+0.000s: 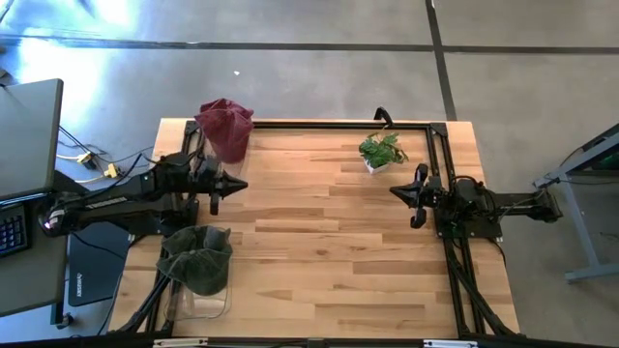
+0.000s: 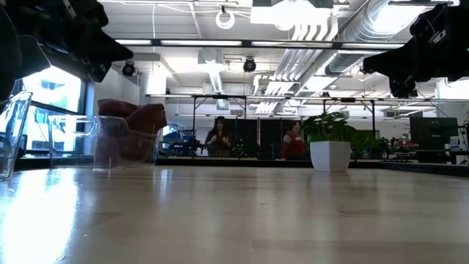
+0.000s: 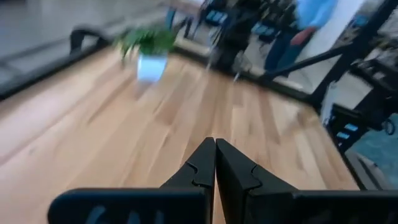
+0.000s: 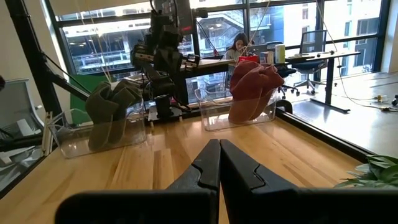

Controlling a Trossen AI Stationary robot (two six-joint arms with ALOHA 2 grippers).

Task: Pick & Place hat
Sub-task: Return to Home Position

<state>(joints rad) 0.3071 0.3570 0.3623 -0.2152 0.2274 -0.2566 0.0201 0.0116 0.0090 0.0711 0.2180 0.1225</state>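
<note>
A dark red hat [image 1: 225,126] sits draped in a clear container at the table's far left corner; it also shows in the low view [image 2: 132,132] and the right wrist view [image 4: 252,90]. A green hat [image 1: 196,259] lies over a second clear container at the near left [image 4: 112,112]. My left gripper [image 1: 237,184] hovers shut between the two hats, pointing toward the table's middle [image 3: 215,152]. My right gripper [image 1: 395,191] waits shut over the right side, above bare wood [image 4: 219,152]. Neither touches a hat.
A small potted plant in a white pot [image 1: 382,152] stands at the far right of the middle [image 2: 330,143] [image 3: 149,50]. A black frame rail [image 1: 329,124] runs along the table's far edge. Bare wood [image 1: 319,232] spans the middle. People sit in the room beyond [image 2: 218,136].
</note>
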